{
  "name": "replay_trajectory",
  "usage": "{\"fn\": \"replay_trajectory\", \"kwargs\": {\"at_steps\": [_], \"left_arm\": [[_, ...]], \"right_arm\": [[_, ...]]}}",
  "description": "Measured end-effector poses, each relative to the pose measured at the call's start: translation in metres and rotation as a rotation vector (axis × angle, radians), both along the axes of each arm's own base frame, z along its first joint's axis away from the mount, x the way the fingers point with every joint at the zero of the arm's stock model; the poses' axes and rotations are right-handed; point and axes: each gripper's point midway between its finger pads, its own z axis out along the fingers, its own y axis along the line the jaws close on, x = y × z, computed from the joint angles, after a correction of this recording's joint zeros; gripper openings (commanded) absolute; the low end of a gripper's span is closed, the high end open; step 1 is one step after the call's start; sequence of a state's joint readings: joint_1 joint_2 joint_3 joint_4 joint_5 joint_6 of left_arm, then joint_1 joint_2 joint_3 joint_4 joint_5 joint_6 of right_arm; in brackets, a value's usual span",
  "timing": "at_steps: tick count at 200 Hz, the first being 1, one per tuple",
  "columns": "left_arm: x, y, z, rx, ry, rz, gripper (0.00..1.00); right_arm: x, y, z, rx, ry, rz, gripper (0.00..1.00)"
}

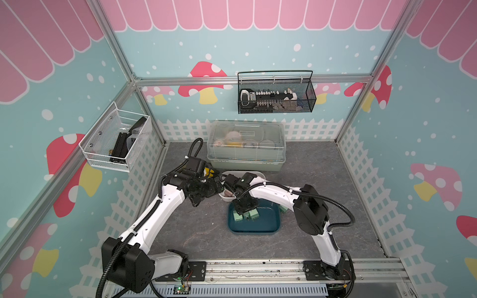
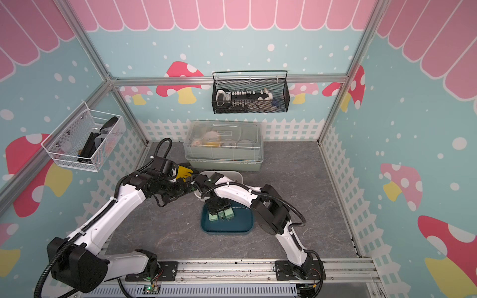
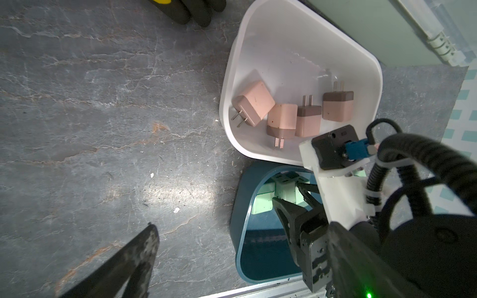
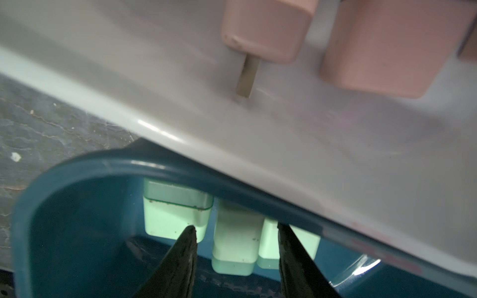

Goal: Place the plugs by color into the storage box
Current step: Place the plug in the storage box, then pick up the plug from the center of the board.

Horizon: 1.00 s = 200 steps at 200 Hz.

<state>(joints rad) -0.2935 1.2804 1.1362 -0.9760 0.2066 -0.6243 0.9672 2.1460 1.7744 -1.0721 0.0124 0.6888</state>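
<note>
Several pinkish-tan plugs (image 3: pixel 254 103) lie in the white storage box (image 3: pixel 296 51). Right in front of it is the teal storage box (image 1: pixel 258 227), where three mint green plugs lie side by side at its far end. My right gripper (image 4: pixel 236 228) reaches down into the teal box and is open. The middle green plug (image 4: pixel 236 247) lies between its fingertips (image 4: pixel 189 240) with a gap on each side. Another green plug (image 1: pixel 283 209) shows on the table just right of the teal box, partly hidden by the right arm. My left gripper (image 1: pixel 197 200) hovers left of the white box, open and holding nothing.
A grey-green container with a clear lid (image 1: pixel 246 144) stands behind the white box. A yellow and black object (image 2: pixel 184 171) lies beside it, under the left wrist. A black mesh basket (image 1: pixel 276 95) and a white one (image 1: pixel 116 139) hang on the walls. A metal rail (image 1: pixel 258 268) borders the front.
</note>
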Motion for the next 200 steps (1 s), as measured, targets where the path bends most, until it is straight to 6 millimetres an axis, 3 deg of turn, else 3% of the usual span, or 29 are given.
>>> {"fn": "replay_trajectory", "kwargs": {"at_steps": [47,68,88,109,120,133,149,164,200], "left_arm": [[-0.002,-0.002,0.004,-0.014,-0.011,-0.005,0.98],[0.0,-0.005,0.006,-0.028,-0.02,-0.015,0.98],[0.001,-0.007,0.007,-0.039,-0.029,-0.022,0.98],[0.002,-0.008,0.008,-0.044,-0.034,-0.026,0.98],[0.002,-0.008,0.009,-0.046,-0.035,-0.028,0.98],[0.002,-0.009,0.009,-0.047,-0.035,-0.03,0.98],[0.002,-0.009,0.008,-0.05,-0.032,-0.033,0.98],[0.002,-0.01,0.006,-0.05,-0.026,-0.035,0.98],[0.004,-0.011,0.003,-0.049,-0.02,-0.043,0.98]], "right_arm": [[0.003,-0.002,0.007,-0.005,-0.023,-0.009,0.63],[0.009,-0.004,0.029,0.019,-0.061,-0.021,0.68],[0.016,-0.013,0.065,0.074,-0.115,-0.056,0.71],[0.033,-0.046,0.109,0.143,-0.189,-0.151,0.74],[0.044,-0.075,0.127,0.168,-0.227,-0.23,0.75],[0.052,-0.112,0.136,0.176,-0.254,-0.321,0.76],[0.051,-0.151,0.126,0.167,-0.243,-0.426,0.75],[0.044,-0.179,0.101,0.138,-0.199,-0.508,0.76],[0.02,-0.201,0.039,0.089,-0.072,-0.604,0.75]]}}
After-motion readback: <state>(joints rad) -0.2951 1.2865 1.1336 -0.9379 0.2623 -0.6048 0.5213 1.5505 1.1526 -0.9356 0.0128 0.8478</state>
